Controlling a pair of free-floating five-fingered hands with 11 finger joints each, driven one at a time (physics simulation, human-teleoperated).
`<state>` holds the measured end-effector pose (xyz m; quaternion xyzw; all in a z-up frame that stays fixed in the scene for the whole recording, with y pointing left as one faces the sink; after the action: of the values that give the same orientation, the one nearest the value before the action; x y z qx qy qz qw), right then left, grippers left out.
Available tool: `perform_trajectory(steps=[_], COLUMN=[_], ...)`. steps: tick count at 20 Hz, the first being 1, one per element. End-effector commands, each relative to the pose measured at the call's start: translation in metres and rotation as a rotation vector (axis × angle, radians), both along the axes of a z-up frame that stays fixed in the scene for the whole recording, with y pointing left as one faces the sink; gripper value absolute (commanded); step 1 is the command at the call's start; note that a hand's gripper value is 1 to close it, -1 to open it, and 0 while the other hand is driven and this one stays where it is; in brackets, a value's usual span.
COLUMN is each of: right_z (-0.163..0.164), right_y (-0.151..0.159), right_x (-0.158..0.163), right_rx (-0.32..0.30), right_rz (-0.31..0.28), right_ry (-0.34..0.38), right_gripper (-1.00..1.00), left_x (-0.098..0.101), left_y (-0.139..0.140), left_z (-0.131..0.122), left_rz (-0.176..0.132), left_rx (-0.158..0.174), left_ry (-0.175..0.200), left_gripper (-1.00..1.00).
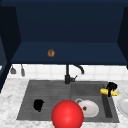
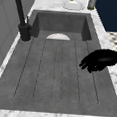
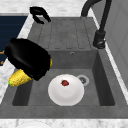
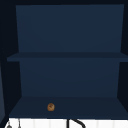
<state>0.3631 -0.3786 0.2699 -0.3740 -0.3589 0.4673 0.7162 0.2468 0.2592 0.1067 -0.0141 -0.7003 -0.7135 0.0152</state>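
The right hand (image 1: 111,86) has its fingers clenched round the corn (image 1: 109,92), which lies crosswise in the grasp with a yellow end sticking out on either side of the fingers; it hangs over the right edge of the basin, beyond the fingers from the tap. In the right side view the same hand (image 3: 27,61) covers the middle of the corn (image 3: 19,77), whose greenish tip pokes out below the knuckles, over the sink's (image 3: 105,82) near rim. Past the fingertips, down in the basin, lies a white plate (image 3: 66,90) with a small red bit (image 3: 65,82) on it, beside the drain (image 3: 82,79). The left hand (image 1: 38,104) hangs over the ribbed drainboard (image 1: 45,92), holding nothing; in the left side view its fingers (image 2: 88,63) are loosely curved, released, pointing toward the board's middle. The tap (image 1: 68,75) stands behind, between the two hands. A red ball (image 1: 67,114) sits at the front edge, right of the left hand. A second plate (image 1: 123,106) rests on the counter just outside the right hand. A brown lump (image 4: 51,107) sits on the cabinet's lowest shelf (image 4: 87,107).
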Motion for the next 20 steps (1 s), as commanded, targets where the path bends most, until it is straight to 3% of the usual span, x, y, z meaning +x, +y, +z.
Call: perform_trajectory(steps=[1, 12, 20], right_z=[0.008, -0.008, -0.052], right_y=[-0.025, -0.103, -0.154], right_x=[-0.005, -0.009, -0.010], right_rx=[0.000, 0.002, -0.002], right_rz=[0.015, 0.028, 0.062], right_ry=[0.000, 0.016, 0.013], right_gripper=[1.00, 1.00, 1.00], left_x=[0.000, 0.000, 0.000], left_y=[0.000, 0.000, 0.000], left_z=[0.000, 0.000, 0.000], left_rz=[0.000, 0.000, 0.000], left_rx=[0.000, 0.000, 0.000], left_ry=[0.000, 0.000, 0.000], left_gripper=[0.00, 0.00, 0.00])
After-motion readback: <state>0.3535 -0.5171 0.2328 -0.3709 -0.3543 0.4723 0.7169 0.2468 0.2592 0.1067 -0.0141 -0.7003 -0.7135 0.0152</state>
